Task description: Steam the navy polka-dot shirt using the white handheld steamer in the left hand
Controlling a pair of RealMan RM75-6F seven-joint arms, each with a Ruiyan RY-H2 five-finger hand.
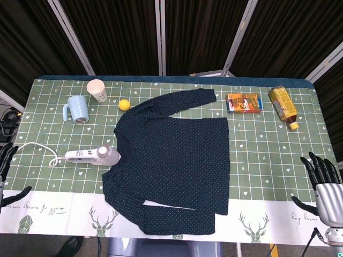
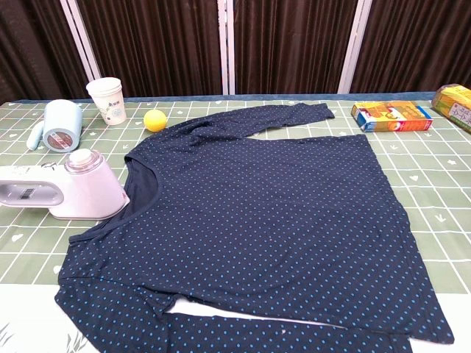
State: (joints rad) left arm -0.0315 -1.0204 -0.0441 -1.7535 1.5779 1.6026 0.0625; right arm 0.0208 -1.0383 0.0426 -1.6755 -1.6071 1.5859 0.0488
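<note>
The navy polka-dot shirt [image 1: 174, 160] [image 2: 257, 220] lies flat across the middle of the table, collar to the left, sleeves spread at the far and near edges. The white handheld steamer [image 1: 95, 156] [image 2: 70, 193] lies on its side on the cloth just left of the collar, its cord trailing left. My left hand [image 1: 6, 160] hangs at the table's left edge, fingers apart, holding nothing, well short of the steamer. My right hand [image 1: 323, 179] is at the right front corner, fingers spread and empty. Neither hand appears in the chest view.
Behind the steamer are a light blue mug [image 1: 78, 109] [image 2: 59, 126] on its side, a white paper cup [image 1: 97, 90] [image 2: 107, 100] and a yellow ball [image 1: 124, 104] [image 2: 154, 120]. At the far right lie an orange box [image 1: 244, 103] [image 2: 391, 116] and a yellow bottle [image 1: 283, 106].
</note>
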